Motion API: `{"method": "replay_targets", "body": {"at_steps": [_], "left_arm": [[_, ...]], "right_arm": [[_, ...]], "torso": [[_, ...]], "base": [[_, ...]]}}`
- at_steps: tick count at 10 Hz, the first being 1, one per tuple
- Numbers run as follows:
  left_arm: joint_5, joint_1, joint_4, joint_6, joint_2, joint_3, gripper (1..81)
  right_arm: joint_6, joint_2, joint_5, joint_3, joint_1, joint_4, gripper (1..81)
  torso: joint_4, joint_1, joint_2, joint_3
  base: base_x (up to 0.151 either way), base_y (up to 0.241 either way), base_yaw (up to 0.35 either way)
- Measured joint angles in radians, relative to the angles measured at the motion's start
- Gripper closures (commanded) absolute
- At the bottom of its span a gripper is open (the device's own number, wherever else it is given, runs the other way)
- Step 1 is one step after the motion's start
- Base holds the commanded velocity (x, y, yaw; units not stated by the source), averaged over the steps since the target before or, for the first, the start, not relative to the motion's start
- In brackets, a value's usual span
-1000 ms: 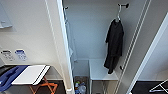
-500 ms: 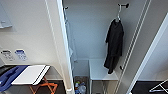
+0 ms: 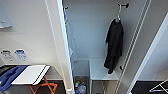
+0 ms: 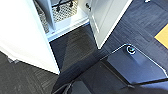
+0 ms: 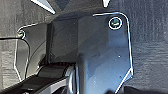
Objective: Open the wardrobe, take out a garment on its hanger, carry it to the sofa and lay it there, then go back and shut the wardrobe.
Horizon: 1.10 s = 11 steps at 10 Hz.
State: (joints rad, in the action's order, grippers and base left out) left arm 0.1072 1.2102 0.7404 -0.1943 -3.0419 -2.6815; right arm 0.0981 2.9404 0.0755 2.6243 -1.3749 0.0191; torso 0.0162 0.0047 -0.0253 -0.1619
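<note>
Two wardrobe point(image 3: 62, 50) doors stood open, seen from the head view. Far left, a blue cloth point(image 3: 8, 76) lay next to a white board point(image 3: 30, 74) on an orange folding stand point(image 3: 43, 86), against a white wall with two small labels point(image 3: 13, 54). Left door was edge-on to the camera, running full height. Inside low, bottles or similar clutter point(image 3: 80, 87) sat on the wardrobe floor, too blurred to tell. Just right of that, a white shelf point(image 3: 101, 71) spanned the lower compartment. Above it the garment point(image 3: 114, 46) hung limp, long axis vertical, collar up and hem down, hem reaching near the shelf. The hanger point(image 3: 118, 15) hook pointed up onto a dark peg point(image 3: 124, 5) at the top right of the interior. Garment sat close to the right side wall. Right door slanted off to the right. Bottom right corner showed a pale wire-like frame point(image 3: 160, 86) on dark floor.

Left wrist view showed the wardrobe base with a patterned basket point(image 4: 63, 11) inside, open door edges, and dark carpet point(image 4: 75, 47). Right wrist view showed dark carpet behind the robot's own plate. Left tool and right tool: could not tell wide or narrow in either wrist view.
</note>
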Motion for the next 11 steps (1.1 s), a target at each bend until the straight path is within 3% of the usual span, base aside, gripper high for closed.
{"method": "replay_targets", "body": {"at_steps": [2, 5, 11], "left_arm": [[0.01, -0.018, -0.157, -0.079, 0.006, 0.005, 1.0], [0.034, -0.049, -0.276, -0.21, 0.026, 0.119, 1.0], [0.106, -0.08, -0.334, -0.523, 0.159, 0.397, 1.0]], "right_arm": [[0.0, 0.009, 0.0, 0.002, 0.001, 0.0, 1.0], [0.0, 0.025, 0.0, 0.002, 0.001, 0.0, 1.0], [0.0, 0.03, 0.0, 0.003, 0.013, 0.0, 1.0]], "torso": [[0.0, 0.0, 0.0, 0.0], [0.0, 0.0, 0.0, 0.0], [0.0, 0.0, 0.0, 0.0]], "base": [[0.0, 0.0, 0.0], [0.0, 0.0, 0.0], [0.0, 0.0, 0.0]]}}
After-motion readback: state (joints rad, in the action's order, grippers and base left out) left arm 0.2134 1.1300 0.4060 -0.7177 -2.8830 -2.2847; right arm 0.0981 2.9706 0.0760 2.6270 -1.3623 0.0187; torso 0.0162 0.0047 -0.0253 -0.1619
